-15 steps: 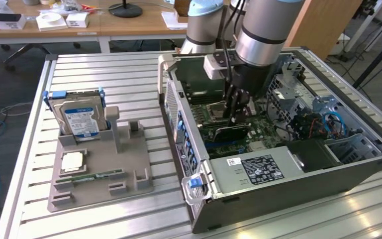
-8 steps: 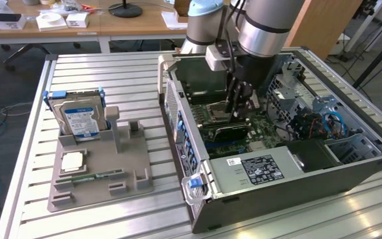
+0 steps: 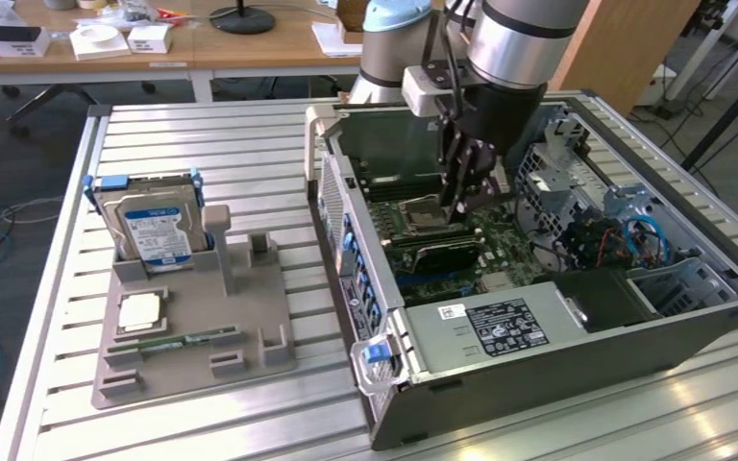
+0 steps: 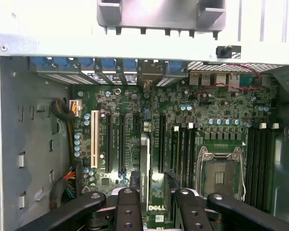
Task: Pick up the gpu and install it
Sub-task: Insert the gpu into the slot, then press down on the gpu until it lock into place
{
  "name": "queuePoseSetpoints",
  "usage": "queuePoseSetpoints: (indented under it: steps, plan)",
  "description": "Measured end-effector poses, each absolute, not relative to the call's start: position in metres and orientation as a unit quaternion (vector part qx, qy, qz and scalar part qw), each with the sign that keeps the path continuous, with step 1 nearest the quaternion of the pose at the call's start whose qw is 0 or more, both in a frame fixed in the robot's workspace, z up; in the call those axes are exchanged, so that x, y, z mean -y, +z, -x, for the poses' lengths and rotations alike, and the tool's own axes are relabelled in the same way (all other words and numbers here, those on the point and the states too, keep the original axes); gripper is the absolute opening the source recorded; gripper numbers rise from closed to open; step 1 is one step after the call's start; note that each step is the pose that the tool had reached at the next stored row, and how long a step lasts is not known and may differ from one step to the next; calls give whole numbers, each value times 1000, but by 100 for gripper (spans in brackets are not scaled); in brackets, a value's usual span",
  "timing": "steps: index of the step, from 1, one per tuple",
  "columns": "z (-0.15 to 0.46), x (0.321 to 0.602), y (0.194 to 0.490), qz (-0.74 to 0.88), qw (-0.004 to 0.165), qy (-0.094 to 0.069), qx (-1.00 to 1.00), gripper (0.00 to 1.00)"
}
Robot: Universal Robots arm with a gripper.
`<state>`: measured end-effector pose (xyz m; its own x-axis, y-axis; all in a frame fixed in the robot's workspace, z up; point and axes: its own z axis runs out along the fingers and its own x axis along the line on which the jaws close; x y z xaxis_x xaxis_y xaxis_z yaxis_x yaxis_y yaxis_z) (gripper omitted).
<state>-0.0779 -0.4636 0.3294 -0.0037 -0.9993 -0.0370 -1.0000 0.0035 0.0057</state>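
the gpu [image 4: 145, 178] is seen released from the pincer [image 4: 151, 204], standing upright inside the open computer case [image 3: 676, 331] in one of the motherboard [image 4: 183, 120] slots, so pickup and placing in a slot are judged done.

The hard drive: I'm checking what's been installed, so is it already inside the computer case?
No, the hard drive stands upright in the grey holder on the table, beside the case.

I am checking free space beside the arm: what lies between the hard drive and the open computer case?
In the exterior view: two upright posts of the grey holder, then a bare strip of slatted table.
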Motion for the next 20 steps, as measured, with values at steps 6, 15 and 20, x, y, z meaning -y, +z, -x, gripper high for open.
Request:
queuePoseSetpoints:
  steps: [6, 15, 20]
  plan:
    - [78, 464, 330, 706, 11, 15, -708, 33]
    - [78, 464, 330, 706, 11, 15, -708, 32]
    - [78, 464, 330, 706, 11, 15, -708, 14]
